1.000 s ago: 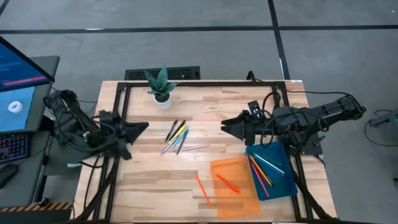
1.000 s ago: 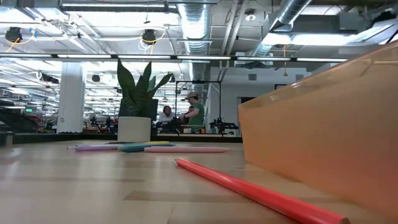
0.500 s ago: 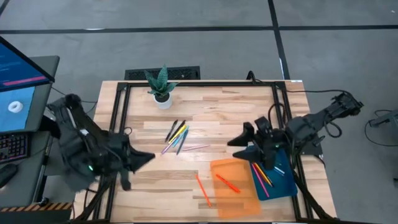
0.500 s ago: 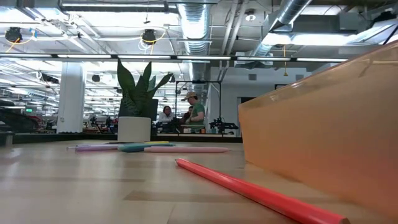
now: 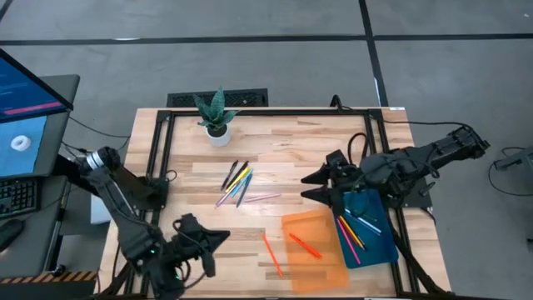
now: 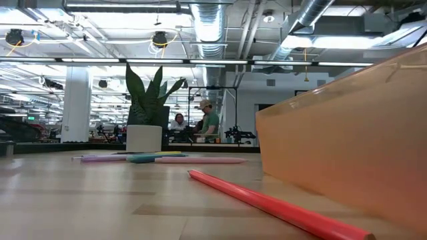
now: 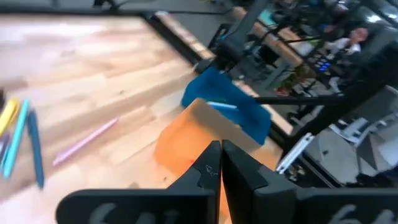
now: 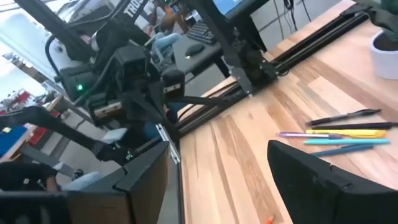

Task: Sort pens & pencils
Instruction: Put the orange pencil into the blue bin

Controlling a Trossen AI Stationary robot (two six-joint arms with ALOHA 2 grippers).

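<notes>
Several loose pens and pencils point(image 5: 236, 182) lie in a bunch on the bare wood at the table's middle, with a pink one point(image 5: 265, 197) beside them; they also show in the right wrist view point(image 8: 336, 132). A red-orange one point(image 5: 272, 254) lies near the front edge, left of the orange tray point(image 5: 326, 260), which holds an orange pen point(image 5: 305, 244). The blue tray point(image 5: 381, 240) holds several more. My left gripper point(image 5: 223, 237) is shut and empty above the near left part of the table. My right gripper point(image 5: 305, 187) is open and empty, above the table just left of the blue tray.
A potted plant point(image 5: 216, 117) stands at the far edge. Black frame rails point(image 5: 162, 142) run along the table's left, right and far sides. A desk with monitor point(image 5: 25, 100) stands off the table's left. People sit in the room beyond point(image 6: 208, 120).
My left arm has swung from beside the pen bunch toward the table's near edge, its gripper still pointing right. My right gripper has gone a little toward the near edge, beside the blue tray. No pen or tray has moved.
</notes>
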